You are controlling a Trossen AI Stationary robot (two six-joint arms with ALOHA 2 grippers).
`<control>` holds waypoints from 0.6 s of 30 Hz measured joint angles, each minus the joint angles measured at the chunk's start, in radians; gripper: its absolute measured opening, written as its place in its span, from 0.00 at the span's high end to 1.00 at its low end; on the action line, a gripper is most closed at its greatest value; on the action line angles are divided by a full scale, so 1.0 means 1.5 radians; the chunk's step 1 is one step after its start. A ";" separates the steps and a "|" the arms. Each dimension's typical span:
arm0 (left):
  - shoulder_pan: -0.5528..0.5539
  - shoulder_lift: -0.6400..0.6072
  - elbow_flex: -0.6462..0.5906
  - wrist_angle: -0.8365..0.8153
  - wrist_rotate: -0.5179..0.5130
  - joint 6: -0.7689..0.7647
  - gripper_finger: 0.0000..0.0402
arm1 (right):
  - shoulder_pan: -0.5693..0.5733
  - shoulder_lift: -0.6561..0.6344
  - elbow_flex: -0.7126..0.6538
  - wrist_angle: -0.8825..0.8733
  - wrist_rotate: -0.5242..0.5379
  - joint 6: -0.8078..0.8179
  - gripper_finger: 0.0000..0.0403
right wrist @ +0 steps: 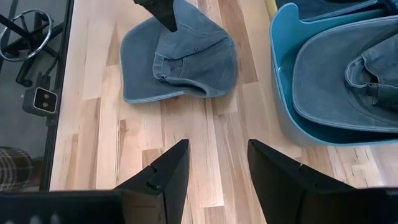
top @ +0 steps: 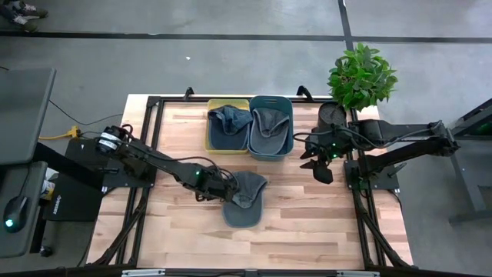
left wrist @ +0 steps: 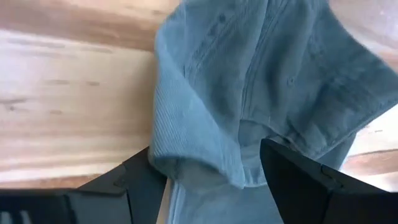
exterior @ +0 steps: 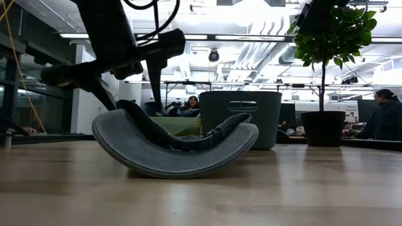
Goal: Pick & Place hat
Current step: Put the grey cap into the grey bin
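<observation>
Spread fingers (left wrist: 134, 186) of the left gripper (top: 217, 187) are straddling the hat's (top: 244, 198) bunched crown, lining up a pinch. Right gripper (top: 319, 166) is waiting parted, empty, beside the blue bin (top: 270, 127).

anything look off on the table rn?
Only the hat: it lies upside down and crumpled, brim curled up off the table. Left gripper straddles its bunched edge. Bins' hats look settled.

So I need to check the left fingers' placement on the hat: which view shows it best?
Left wrist view: both fingers straddle the hat fabric. High view shows it small, low view side-on, right wrist view from afar.
</observation>
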 joint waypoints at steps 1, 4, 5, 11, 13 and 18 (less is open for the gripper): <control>0.004 0.000 0.000 -0.001 0.001 0.004 0.40 | 0.000 0.000 0.000 -0.002 0.000 0.000 0.61; 0.007 0.000 0.000 -0.001 0.010 0.019 0.46 | 0.000 0.000 0.000 -0.011 0.000 -0.001 0.61; 0.007 0.000 0.000 0.000 0.013 0.020 0.50 | 0.000 0.000 0.000 -0.015 0.001 -0.001 0.61; 0.006 0.000 0.000 -0.003 0.015 0.022 0.72 | 0.000 0.000 0.000 -0.027 0.014 -0.001 0.61; 0.006 0.000 0.000 -0.009 0.004 0.022 0.81 | 0.000 0.000 0.000 -0.027 0.014 -0.001 0.61; 0.006 0.000 0.000 -0.004 -0.002 0.041 0.96 | 0.000 0.000 0.000 -0.027 0.014 -0.005 0.61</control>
